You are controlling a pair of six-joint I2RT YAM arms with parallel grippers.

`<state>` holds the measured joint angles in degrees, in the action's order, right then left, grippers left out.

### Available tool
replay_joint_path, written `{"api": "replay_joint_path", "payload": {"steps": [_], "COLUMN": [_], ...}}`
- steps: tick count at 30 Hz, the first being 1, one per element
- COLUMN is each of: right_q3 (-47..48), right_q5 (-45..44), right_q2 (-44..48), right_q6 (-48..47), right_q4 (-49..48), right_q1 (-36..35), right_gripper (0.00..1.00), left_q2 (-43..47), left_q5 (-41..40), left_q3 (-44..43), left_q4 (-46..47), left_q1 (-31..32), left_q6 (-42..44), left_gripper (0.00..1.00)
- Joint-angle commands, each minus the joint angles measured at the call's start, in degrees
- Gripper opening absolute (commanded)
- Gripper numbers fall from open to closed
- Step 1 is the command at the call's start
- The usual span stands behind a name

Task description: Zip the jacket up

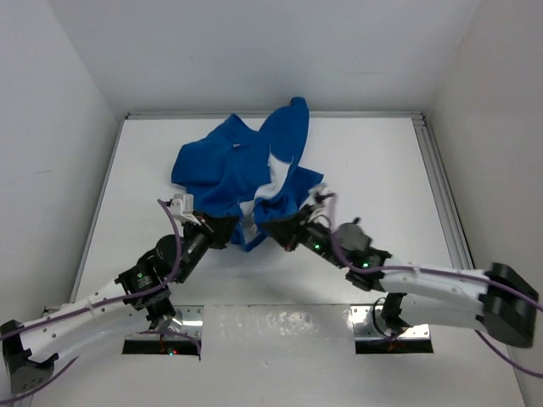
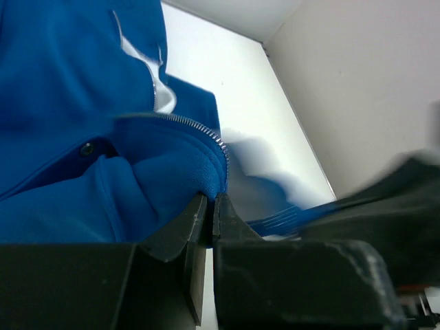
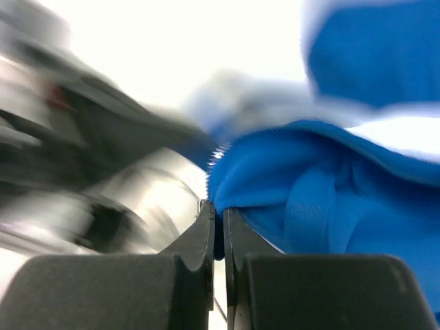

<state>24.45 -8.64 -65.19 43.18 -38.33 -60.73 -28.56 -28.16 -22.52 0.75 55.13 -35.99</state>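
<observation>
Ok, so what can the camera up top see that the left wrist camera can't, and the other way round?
Only the top view shows the whole crumpled jacket on the white table, with the left arm and right arm reaching its near edge. Only the left wrist view shows the silvery zipper teeth, a small dark stud, and fleece pinched tight in the left jaws. Both show blue fleece and the left jaws at its edge.

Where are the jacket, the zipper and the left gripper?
jacket (image 1: 216, 165): top view, left blue panel.
zipper (image 2: 194, 124): left wrist view, silvery teeth on folded edge.
left gripper (image 2: 212, 203): left wrist view, between its shut fingertips.
</observation>
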Motion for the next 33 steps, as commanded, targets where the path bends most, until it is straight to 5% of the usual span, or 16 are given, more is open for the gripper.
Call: {"api": "replay_joint_path", "payload": {"steps": [1, 4, 19, 33], "right_q3": [-1.22, -7.47, -12.05, -11.18], "right_q5": [2.5, -6.2, -7.35, -7.97], "right_q2": [11.65, 9.21, 2.62, 1.29], "right_q6": [-7.58, -6.36, -4.77, -3.8], "right_q4": [-11.32, -15.36, -37.16, -38.32], "right_q1": [0.0, 0.43, 0.52, 0.52], "right_gripper": [0.0, 0.0, 0.0, 0.0], "left_q2": [2.01, 2.28, -2.99, -6.07], "left_q5": [-2.69, -1.63, 6.97, 13.48], "left_q3": [-3.14, -1.03, -1.83, -0.15], "left_q4": [2.23, 5.13, 12.59, 19.98], "left_q1": [0.15, 0.15, 0.06, 0.15], "left_q6": [1.36, 1.01, -0.75, -2.86], "left_gripper": [0.0, 0.0, 0.0, 0.0]}}
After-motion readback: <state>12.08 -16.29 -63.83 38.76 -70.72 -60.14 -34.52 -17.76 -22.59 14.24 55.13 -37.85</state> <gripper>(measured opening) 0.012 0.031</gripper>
